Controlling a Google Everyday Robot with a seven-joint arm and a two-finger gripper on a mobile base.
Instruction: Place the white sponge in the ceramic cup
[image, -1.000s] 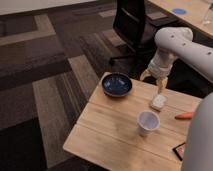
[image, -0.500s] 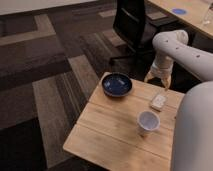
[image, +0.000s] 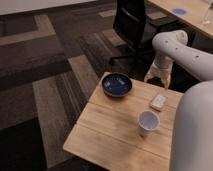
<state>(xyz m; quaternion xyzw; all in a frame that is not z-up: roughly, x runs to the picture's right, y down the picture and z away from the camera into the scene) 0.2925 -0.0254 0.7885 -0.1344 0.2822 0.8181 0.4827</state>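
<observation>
The white sponge (image: 159, 101) lies flat on the wooden table (image: 110, 130), near its far right side. The ceramic cup (image: 148, 122) stands upright just in front of the sponge, with a small gap between them, and looks empty. My gripper (image: 158, 81) hangs from the white arm above and slightly behind the sponge, not touching it. It is open and holds nothing.
A dark blue bowl (image: 117, 84) sits at the table's far left corner. A black office chair (image: 132, 25) stands behind the table. A wooden desk (image: 192, 15) is at the back right. My arm's white body (image: 192, 130) covers the table's right side.
The gripper was already high above the table a second ago and has moved a little sideways. The sponge stays on the table. The arm's body now hides more of the table's right side.
</observation>
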